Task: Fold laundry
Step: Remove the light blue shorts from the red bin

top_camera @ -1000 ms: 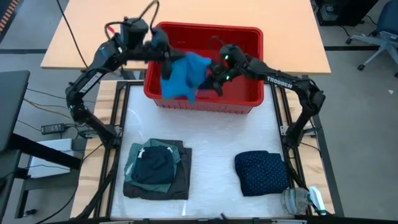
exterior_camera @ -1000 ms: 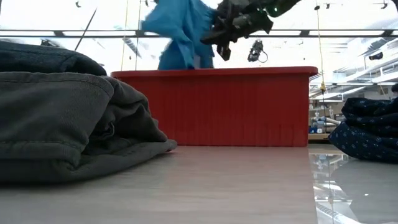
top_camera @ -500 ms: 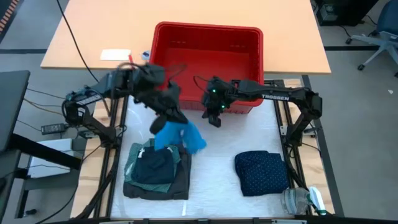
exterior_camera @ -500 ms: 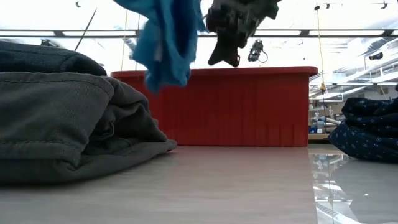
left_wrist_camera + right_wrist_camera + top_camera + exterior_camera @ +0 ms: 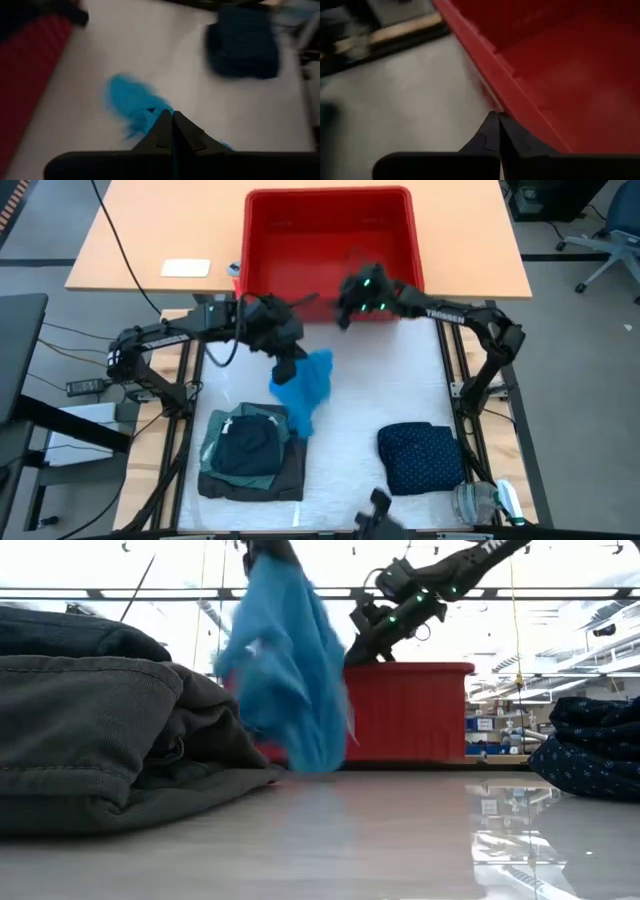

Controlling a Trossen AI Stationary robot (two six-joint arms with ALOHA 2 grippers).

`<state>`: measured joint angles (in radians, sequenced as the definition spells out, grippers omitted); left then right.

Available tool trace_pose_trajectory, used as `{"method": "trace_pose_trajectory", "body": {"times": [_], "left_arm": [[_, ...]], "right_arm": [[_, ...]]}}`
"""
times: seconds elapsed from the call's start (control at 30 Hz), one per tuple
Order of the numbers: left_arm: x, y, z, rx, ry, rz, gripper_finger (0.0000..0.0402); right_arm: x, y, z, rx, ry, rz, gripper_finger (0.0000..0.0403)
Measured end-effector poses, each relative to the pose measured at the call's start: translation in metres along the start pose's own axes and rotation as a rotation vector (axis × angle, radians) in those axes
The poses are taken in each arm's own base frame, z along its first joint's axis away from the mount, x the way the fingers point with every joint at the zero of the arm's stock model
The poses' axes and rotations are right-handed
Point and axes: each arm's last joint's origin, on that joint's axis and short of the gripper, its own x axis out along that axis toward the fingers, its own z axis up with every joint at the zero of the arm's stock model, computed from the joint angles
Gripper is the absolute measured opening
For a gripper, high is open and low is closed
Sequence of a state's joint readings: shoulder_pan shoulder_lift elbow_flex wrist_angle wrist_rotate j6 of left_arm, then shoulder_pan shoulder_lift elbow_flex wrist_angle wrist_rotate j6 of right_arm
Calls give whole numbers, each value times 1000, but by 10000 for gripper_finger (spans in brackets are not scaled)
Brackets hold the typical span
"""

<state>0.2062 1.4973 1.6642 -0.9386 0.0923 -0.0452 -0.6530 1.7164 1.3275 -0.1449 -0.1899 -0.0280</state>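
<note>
A bright blue garment [image 5: 306, 385] hangs from my left gripper [image 5: 290, 364] over the middle of the table, just near of the red basket [image 5: 412, 240]. In the low view the blue garment [image 5: 290, 680] dangles, and its lower end [image 5: 318, 762] reaches down to the tabletop. My left gripper [image 5: 172, 117] is shut on it. My right gripper [image 5: 496, 118] is shut, with its tips at the basket's near wall [image 5: 520, 107]. A folded stack of charcoal grey, teal and dark pieces [image 5: 250, 452] lies near left. The folded navy dotted piece [image 5: 420, 456] lies near right. My left gripper pinches the blue garment near its top [image 5: 150, 112] between both fingers, coming from above and pointing down. The fingers hide how many layers they hold. The cloth hangs slack below them, bunched. My right gripper is shut and its fingertips [image 5: 492, 125] press against the basket's near wall just under the rim, coming from the near side.
The red basket [image 5: 410, 710] stands past the table's far edge on the wooden surface [image 5: 150, 230]. White tabletop [image 5: 350, 410] shows between the two folded piles. Metal frame rails [image 5: 455, 370] run along both sides. A white card [image 5: 186, 268] lies far left.
My left gripper carried the blue garment out of the basket, toward the near edge and down; the cloth now dangles over the table's middle. My right gripper moved toward the far edge, shut against the basket's near wall, and the basket slid away toward the far side.
</note>
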Motion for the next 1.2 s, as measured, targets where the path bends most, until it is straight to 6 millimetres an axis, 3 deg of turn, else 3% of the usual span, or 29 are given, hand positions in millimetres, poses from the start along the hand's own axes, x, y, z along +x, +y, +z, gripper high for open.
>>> {"method": "trace_pose_trajectory", "body": {"times": [0.17,0.4,0.5,0.63,0.83,1.0,1.1,1.2], "left_arm": [[6,43,-9,-26,30,97,0],[1,77,5,-34,-155,34,0],[6,77,16,-8,-258,-25,0],[20,75,26,-13,-331,-62,0],[45,60,27,-38,-288,-122,0],[67,39,25,-30,-225,-186,0],[90,38,20,-65,-158,-94,0],[117,50,13,-102,-95,26,0]], "right_arm": [[-12,-31,8,89,-20,29,8],[-18,-24,-1,230,135,210,79],[-25,-19,-5,275,213,210,109],[-49,-13,-6,311,299,167,126],[-103,1,11,243,226,107,126],[-144,16,17,202,190,158,126],[-157,22,14,203,217,169,126],[-163,26,11,204,251,172,126]]}}
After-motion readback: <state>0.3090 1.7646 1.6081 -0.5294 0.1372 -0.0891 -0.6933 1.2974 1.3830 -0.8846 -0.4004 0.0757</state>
